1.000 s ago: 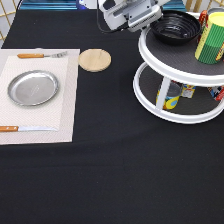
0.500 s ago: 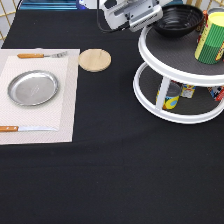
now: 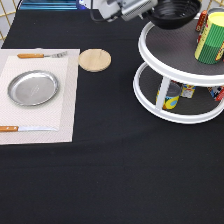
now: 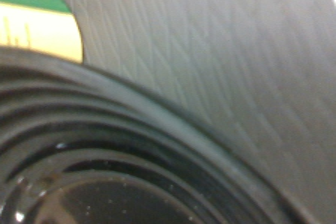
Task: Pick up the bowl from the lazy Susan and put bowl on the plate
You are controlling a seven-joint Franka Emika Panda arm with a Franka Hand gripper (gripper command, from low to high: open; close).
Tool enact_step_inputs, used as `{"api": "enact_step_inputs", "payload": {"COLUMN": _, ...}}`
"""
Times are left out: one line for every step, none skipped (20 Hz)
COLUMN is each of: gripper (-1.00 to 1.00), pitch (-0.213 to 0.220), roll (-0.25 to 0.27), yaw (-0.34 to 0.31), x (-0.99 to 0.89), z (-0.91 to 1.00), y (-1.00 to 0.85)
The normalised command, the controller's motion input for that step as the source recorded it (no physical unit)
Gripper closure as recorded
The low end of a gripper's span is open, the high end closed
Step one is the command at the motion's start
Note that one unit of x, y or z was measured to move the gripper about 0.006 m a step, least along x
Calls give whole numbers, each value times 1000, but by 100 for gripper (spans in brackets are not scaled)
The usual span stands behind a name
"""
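Tabletop: black cloth across the whole exterior view; a wide bare stretch fills its bottom half.

Lazy Susan: white, two tiers, dark grey trays, at the exterior view's right, cut by the right edge. Upper tier carries a yellow-green can with a red can behind it. Lower tier holds a blue and yellow can and smaller packets; no label can be read.

Placemat: pale, rectangular, at the exterior view's left, running off the left edge.

Bowl: glossy black, at the exterior view's top, at the upper tier's far left rim and apparently raised off the tray, tilted. In the wrist view its concentric ridges fill the lower part, with grey tray surface beside them.

Plate: shiny silver, bare, centred on the placemat, well apart from the bowl.

Gripper: white and grey, top centre, touching the bowl's left rim. Jaws pinching the bowl's rim.

Coaster: round, wooden, just beside the placemat's right edge.

Knife: orange handle, below the plate.

Fork: orange handle, above the plate.
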Motion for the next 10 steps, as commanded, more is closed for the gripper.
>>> {"api": "enact_step_inputs", "payload": {"gripper": 100, "pitch": -56, "roll": 0, "yaw": -60, "x": 206, "z": 406, "y": -823}}
{"api": "enact_step_inputs", "payload": {"gripper": 100, "pitch": -62, "roll": 0, "yaw": -44, "x": 203, "z": 283, "y": -863}}
{"api": "enact_step_inputs", "payload": {"gripper": 100, "pitch": -62, "roll": 0, "yaw": -27, "x": 223, "z": 246, "y": -917}}
{"api": "enact_step_inputs", "payload": {"gripper": 100, "pitch": -64, "roll": 0, "yaw": -18, "x": 229, "z": 249, "y": -940}}
{"api": "enact_step_inputs", "payload": {"gripper": 100, "pitch": -68, "roll": 0, "yaw": -10, "x": 217, "z": 229, "y": -960}}
{"api": "enact_step_inputs", "payload": {"gripper": 100, "pitch": -73, "roll": 0, "yaw": 0, "x": 220, "z": 237, "y": -977}}
{"api": "enact_step_inputs", "payload": {"gripper": 100, "pitch": -50, "roll": 0, "yaw": 0, "x": 194, "z": 169, "y": -1000}}
{"api": "enact_step_inputs", "payload": {"gripper": 100, "pitch": -48, "roll": 0, "yaw": 0, "x": 189, "z": 166, "y": -1000}}
{"api": "enact_step_inputs", "payload": {"gripper": 100, "pitch": -44, "roll": 0, "yaw": 0, "x": 194, "z": 146, "y": -1000}}
{"api": "enact_step_inputs", "payload": {"gripper": 100, "pitch": -39, "roll": 0, "yaw": 0, "x": 200, "z": 157, "y": -1000}}
